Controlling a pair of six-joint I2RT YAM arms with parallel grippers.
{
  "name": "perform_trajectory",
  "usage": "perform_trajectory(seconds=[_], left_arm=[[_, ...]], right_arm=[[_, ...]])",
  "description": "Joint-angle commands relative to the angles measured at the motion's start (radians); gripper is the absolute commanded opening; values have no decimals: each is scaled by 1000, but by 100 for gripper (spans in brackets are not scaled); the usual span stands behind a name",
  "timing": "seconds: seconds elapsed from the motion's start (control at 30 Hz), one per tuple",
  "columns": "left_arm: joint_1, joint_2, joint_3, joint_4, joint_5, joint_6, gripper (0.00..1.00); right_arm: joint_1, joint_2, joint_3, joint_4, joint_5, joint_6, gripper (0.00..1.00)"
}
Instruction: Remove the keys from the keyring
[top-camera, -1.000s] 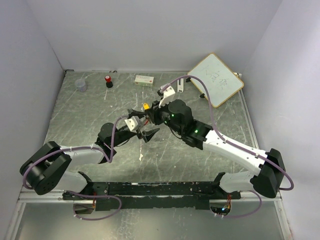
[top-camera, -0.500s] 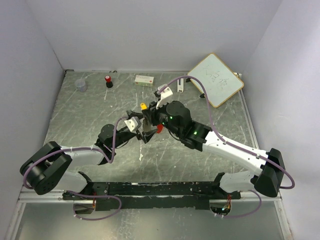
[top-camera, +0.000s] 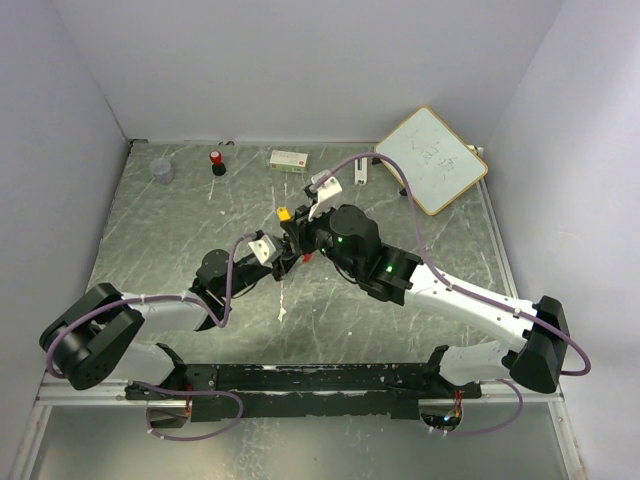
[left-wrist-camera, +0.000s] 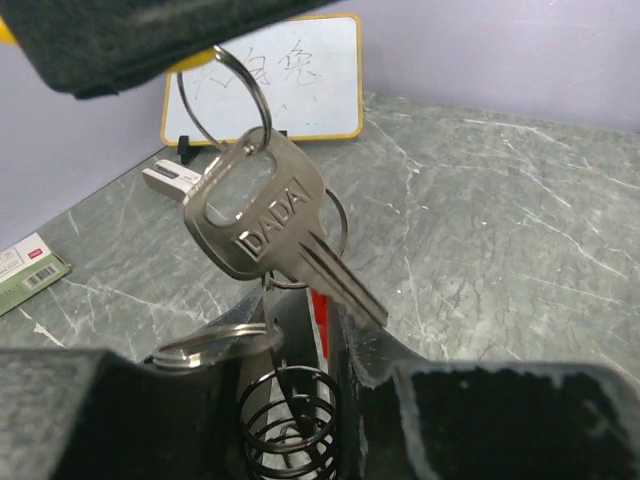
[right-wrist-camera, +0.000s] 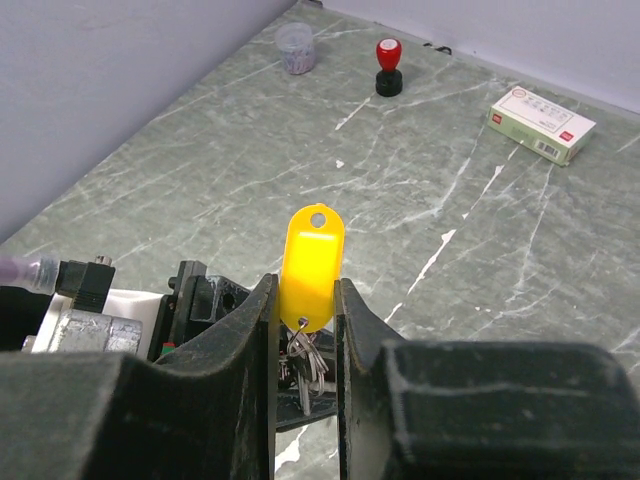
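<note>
From above, the yellow tag (top-camera: 285, 213) is up off the table (top-camera: 180, 240), near the middle. The right gripper (top-camera: 292, 225) is shut on the tag. The left gripper (top-camera: 287, 258) is just in front of the tag, and the red key (top-camera: 303, 257) sticks out at its tip. The whiteboard (top-camera: 432, 158) lies well away from the tag, off to the right by the back wall. A green and white box (top-camera: 289, 159) lies behind the tag. A small black stamp (top-camera: 216, 160) with a red handle and a clear cup (top-camera: 161, 170) stand behind it to the left. In the left wrist view only a thin bit of yellow shows at the top, under a dark finger of the right gripper. A thin metal ring (left-wrist-camera: 262, 100) hangs down from there, and a silver key (left-wrist-camera: 265, 225) hangs tilted on the ring. The letters DADAI are on that key. Below it, the left gripper's fingers (left-wrist-camera: 500, 420) are close together. The red key stands in the narrow gap between them, and they are closing on it. A black spring (left-wrist-camera: 290, 425) sits in the gap too. In the right wrist view the tag stands up straight, with a little hole at its top. The right gripper's two fingers (right-wrist-camera: 225, 360) press on its lower half from both sides. Small silver metal bits hang just under the tag. I cannot tell them apart. The left gripper is below the tag, to the left.
</note>
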Motion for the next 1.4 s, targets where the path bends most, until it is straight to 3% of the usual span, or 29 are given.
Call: perform_trajectory(seconds=[0.0,0.13,0.3,0.5,0.67,0.93,0.97,1.1,1.23,1.37], left_arm=[[-7,-26,-1,18,7,7,32],[-6,-37,-16,22,4,9,42],[-7,-59,-19,-25,-9,24,28],[-6,-137,54,-302,-170,68,8],[-7,-211,142,-561,-310,149,7],[-9,-261,283,-827,-414,244,7],[-9,-267,296,-855,-429,256,7],[-10,-284,358,-987,-481,301,7],[-16,-285,415,-1100,-556,329,7],[-24,-296,445,-1141,-568,348,7]], right_arm=[[12,-24,36,28,28,-21,0],[15,-21,39,31,39,-27,0],[20,-30,42,28,58,-39,0],[24,-51,28,15,140,-69,0],[24,-64,-9,22,196,-78,0],[24,-78,-69,52,277,-93,0],[26,-87,-84,67,290,-105,2],[26,-125,-139,128,319,-161,32],[26,-151,-187,196,317,-214,45],[26,-175,-258,266,267,-251,48]])
